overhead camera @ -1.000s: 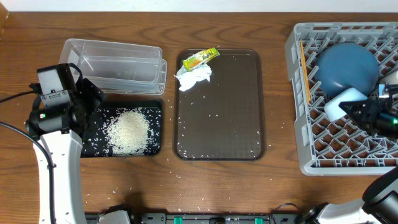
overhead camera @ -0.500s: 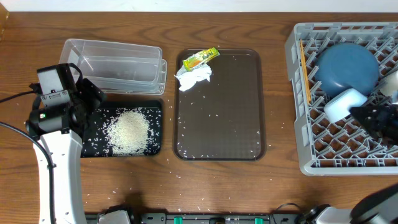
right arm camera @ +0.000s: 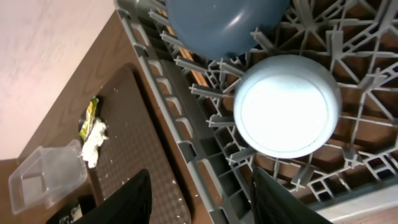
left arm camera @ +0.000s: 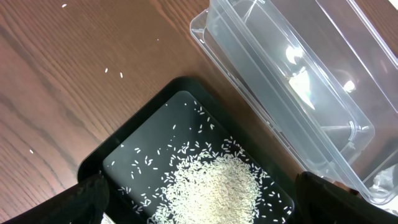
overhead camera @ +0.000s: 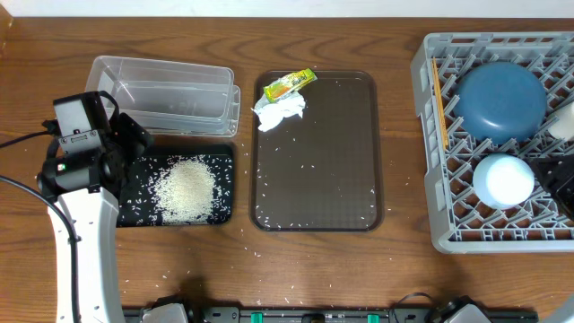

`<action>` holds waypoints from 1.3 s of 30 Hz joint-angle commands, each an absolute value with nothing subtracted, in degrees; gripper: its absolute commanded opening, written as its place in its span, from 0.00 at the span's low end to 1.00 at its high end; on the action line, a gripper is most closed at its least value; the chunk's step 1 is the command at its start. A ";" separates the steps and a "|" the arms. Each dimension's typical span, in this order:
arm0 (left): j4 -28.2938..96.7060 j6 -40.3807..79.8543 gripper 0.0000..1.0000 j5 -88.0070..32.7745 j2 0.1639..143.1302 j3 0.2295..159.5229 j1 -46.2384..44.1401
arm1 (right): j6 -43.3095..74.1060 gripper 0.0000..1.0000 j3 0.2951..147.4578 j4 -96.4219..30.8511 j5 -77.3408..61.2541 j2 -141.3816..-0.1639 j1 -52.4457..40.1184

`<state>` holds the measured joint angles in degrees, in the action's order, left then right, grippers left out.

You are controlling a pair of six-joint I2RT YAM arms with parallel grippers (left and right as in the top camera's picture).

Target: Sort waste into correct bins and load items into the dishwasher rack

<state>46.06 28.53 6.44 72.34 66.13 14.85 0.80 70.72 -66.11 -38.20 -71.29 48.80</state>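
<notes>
The bowl (overhead camera: 504, 178) sits upside down in the rack (overhead camera: 466, 235), beside the plate (overhead camera: 500, 99). Near it the right gripper (right arm camera: 199, 199) is open and empty; the left gripper (left arm camera: 202, 186) gapes wide.

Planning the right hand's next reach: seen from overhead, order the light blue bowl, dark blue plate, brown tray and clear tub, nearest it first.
1. Small light blue bowl, beside the right hand.
2. Dark blue round plate, behind the bowl.
3. Brown serving tray, centre.
4. Clear plastic tub, far left.
</notes>
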 commanded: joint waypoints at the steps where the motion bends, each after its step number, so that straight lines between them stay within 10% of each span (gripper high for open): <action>1: 46.02 28.60 0.98 7.57 72.71 66.76 15.09 | 2.81 0.47 71.05 -65.95 -36.58 -70.61 47.11; 24: 46.02 28.60 0.98 7.57 72.71 66.76 15.09 | 14.94 0.75 74.70 -45.69 -16.93 -81.91 -11.03; 35: 46.02 28.60 0.98 7.57 72.71 66.76 15.09 | 12.82 0.76 96.47 -58.22 -16.69 -105.32 -18.74; 39: 46.02 28.60 0.98 7.57 72.71 66.76 15.09 | 12.80 0.97 97.23 -55.75 -16.71 -105.84 -18.76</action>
<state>46.04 28.53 6.44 72.34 66.13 14.85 13.08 95.09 -56.51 -17.10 -106.06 -18.26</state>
